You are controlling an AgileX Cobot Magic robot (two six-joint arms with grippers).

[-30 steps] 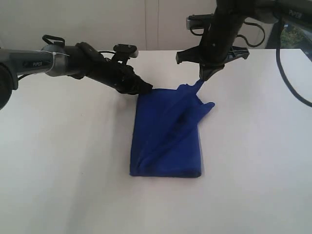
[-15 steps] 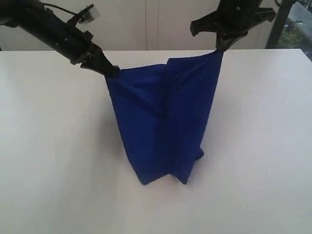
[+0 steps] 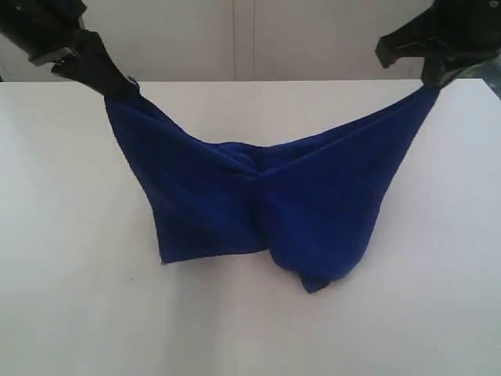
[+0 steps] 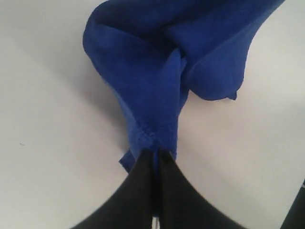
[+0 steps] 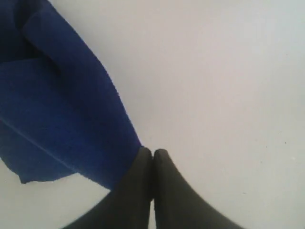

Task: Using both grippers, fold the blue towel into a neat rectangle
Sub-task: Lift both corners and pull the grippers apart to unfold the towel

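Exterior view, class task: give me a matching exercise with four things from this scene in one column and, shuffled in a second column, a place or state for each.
Things:
1. deep royal-blue soft fabric towel
2. black jointed left hand
3. black jointed right hand
4. white flat table

Places or states:
a. shut on a towel corner, upper right of the exterior view
b. hangs between both hands, sagging in the middle
c. shut on a towel corner, upper left of the exterior view
d. spreads beneath the cloth

Pairs: 1-b; 2-c; 3-a; 4-d
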